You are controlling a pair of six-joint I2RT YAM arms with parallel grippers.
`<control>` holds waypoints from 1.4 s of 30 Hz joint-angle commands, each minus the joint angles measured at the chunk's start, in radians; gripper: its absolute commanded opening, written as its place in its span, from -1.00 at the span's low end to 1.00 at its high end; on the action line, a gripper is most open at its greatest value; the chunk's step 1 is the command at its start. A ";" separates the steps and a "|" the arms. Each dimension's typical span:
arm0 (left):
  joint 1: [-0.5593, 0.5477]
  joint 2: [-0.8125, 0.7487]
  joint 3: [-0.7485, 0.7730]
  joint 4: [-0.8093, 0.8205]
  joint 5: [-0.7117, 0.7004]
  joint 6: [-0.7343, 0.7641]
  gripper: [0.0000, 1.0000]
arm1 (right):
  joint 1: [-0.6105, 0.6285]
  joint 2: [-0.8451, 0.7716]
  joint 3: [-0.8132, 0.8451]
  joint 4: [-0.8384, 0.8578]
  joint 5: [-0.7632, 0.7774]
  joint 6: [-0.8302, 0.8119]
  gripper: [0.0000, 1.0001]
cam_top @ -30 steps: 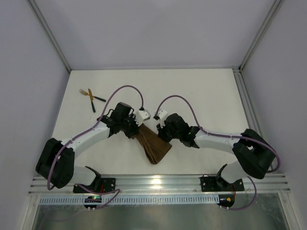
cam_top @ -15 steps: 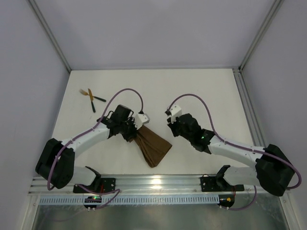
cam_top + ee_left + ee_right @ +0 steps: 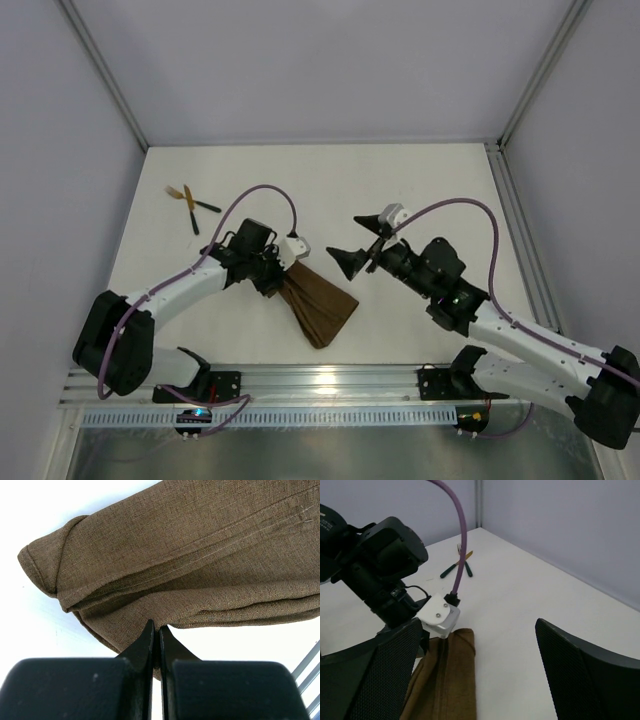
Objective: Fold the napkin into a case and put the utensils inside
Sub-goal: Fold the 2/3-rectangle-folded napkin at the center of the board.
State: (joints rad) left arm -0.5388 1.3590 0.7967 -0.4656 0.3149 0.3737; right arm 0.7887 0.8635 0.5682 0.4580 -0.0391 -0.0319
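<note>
The folded napkin is laid on the table between the arms, and its far-left end is pinched in the closed left gripper. The right gripper is held wide apart and empty, just right of the napkin. The utensils are seen crossed at the far left, well apart from the napkin.
</note>
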 commanded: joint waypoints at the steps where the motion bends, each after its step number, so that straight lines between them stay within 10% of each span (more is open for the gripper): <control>1: 0.007 -0.015 0.035 -0.008 0.012 -0.012 -1.00 | 0.091 0.065 0.047 -0.162 -0.090 0.029 0.95; 9: 0.008 -0.009 0.042 -0.016 0.013 -0.015 -1.00 | 0.420 0.394 -0.007 -0.042 0.453 0.010 0.98; 19: 0.008 -0.003 0.050 -0.036 0.021 -0.010 -1.00 | 0.475 0.707 0.084 0.103 0.444 0.021 0.99; 37: 0.008 0.019 0.064 -0.051 0.033 -0.001 -1.00 | 0.428 0.801 0.174 0.028 0.338 0.092 0.89; 42: 0.008 0.009 0.065 -0.061 0.036 0.005 -1.00 | 0.405 0.858 0.165 0.041 0.341 0.159 0.15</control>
State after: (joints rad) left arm -0.5362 1.3762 0.8242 -0.5117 0.3241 0.3744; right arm 1.2095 1.6905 0.7158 0.4709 0.2996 0.0608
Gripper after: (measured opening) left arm 0.010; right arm 0.667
